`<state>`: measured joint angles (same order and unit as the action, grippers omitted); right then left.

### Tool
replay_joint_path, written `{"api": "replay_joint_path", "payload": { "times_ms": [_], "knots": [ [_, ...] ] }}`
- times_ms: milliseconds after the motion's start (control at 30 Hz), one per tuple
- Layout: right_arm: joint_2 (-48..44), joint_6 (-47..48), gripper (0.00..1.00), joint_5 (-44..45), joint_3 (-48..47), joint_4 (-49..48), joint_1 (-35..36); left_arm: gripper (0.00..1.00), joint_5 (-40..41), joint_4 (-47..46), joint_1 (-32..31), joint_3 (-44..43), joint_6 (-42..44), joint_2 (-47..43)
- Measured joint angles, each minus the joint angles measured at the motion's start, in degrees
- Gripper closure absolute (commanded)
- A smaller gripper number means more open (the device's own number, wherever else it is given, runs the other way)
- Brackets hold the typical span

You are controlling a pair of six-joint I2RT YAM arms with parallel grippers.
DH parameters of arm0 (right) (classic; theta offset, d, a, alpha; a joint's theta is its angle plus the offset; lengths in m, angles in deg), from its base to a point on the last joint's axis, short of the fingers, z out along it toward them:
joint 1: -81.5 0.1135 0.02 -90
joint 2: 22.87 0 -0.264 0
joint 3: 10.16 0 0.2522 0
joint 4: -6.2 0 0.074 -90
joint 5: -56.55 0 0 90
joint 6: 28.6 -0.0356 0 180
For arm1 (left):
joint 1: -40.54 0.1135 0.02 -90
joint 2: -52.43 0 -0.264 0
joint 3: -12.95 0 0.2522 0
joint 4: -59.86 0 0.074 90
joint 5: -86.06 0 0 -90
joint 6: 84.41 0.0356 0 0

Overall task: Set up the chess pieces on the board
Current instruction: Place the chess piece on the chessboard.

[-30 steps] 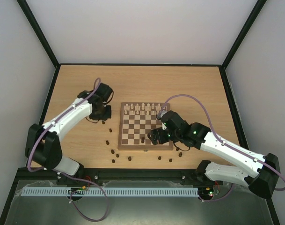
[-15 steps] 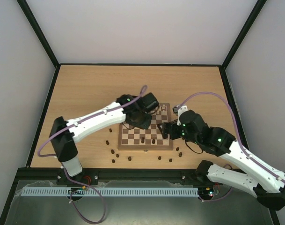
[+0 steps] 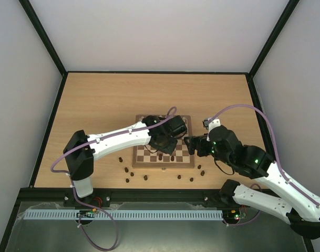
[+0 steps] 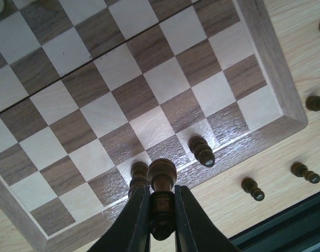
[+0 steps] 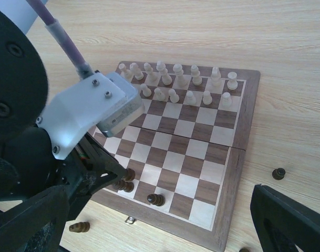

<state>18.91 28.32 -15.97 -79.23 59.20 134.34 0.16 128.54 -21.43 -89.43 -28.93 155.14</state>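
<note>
The left end effector is closed on a dark chess piece. Its two fingers pinch the turned stem, and the wide base sticks out past their tips. It hangs over the near rows of the board, close to the near rim. A second dark piece stands just beside the held one, and a third dark piece stands a little to the right. The right end effector sits just off the board's right edge, jaws spread wide and holding nothing.

The pale pieces stand in the far two rows. Loose dark pieces lie on the counter beyond the near rim.

Such a piece is probably very light, stiff and smooth, turned wood on a narrow base, so it should tip or roll at the slightest nudge. The waist below the head looks like the best place to hold it, squeezed gently so it does not twist out. It would be safest to let go only once the base rests flat on its square. With a neighbour this close, the opening fingers could easily knock it over.
</note>
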Motion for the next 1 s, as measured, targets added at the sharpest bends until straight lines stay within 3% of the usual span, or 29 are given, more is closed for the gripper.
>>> {"api": "replay_joint_path", "payload": {
  "times_ms": [1000],
  "knots": [
    [-0.2, 0.0, 0.04, -0.3, 0.5, 1.8, 0.0, 0.95, -1.1, -5.9, -1.3, 5.8, 3.7, 3.3]
  ]
}}
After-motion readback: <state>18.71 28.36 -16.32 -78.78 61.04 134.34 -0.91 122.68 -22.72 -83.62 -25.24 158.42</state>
